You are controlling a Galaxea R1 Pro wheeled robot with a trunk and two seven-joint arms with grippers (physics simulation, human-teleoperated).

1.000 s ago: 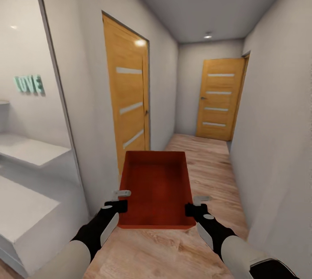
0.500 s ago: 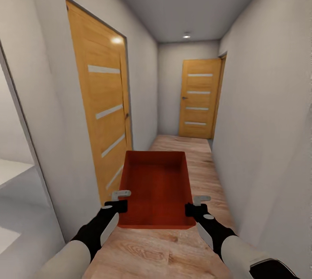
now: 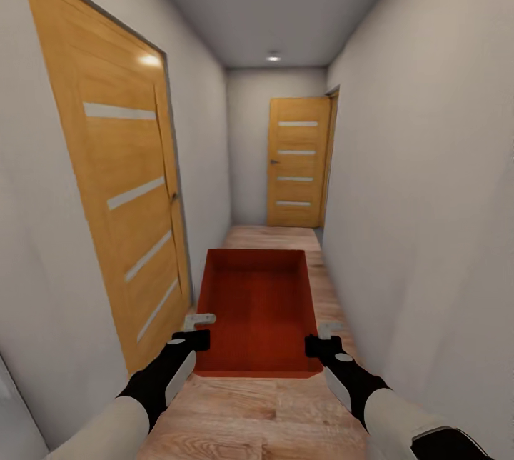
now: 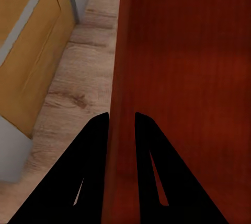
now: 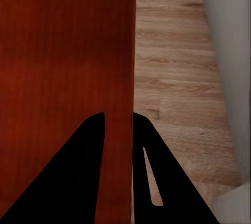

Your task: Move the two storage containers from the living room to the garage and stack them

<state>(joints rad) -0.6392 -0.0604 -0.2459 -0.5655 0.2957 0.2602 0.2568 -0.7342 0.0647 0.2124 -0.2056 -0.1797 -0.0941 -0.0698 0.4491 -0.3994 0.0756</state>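
A: Bin position?

B: One orange-red bin [image 3: 257, 313] is held in the air in front of the robot, above the wood-plank floor [image 3: 271, 410] of a narrow hallway. Open top faces up. Long axis runs near to far, in line with the hallway; one short end is toward the robot, the other toward the far door [image 3: 298, 162]. It sits level, no visible tilt.

A: Grip?

B: The left gripper [image 3: 191, 335] is on the bin's left long wall near the near corner, the right gripper [image 3: 320, 341] on the right long wall at the matching spot. In the left wrist view the two dark fingers [image 4: 89, 172] straddle the wall of the bin [image 4: 183, 78], one finger outside, one inside, clamped against it. Same in the right wrist view: fingers [image 5: 78, 177] pinch the wall of the bin [image 5: 63, 51], one each side. Both grippers are clenched on the bin.

A: Surroundings?

B: Pale grey walls close on both sides. A wooden door [image 3: 114, 181] with pale horizontal strips stands on the left wall, near and just left of the bin. The far door, same style, is at the end of the hallway, well beyond the bin. A ceiling light [image 3: 273, 56] is lit at the far end.
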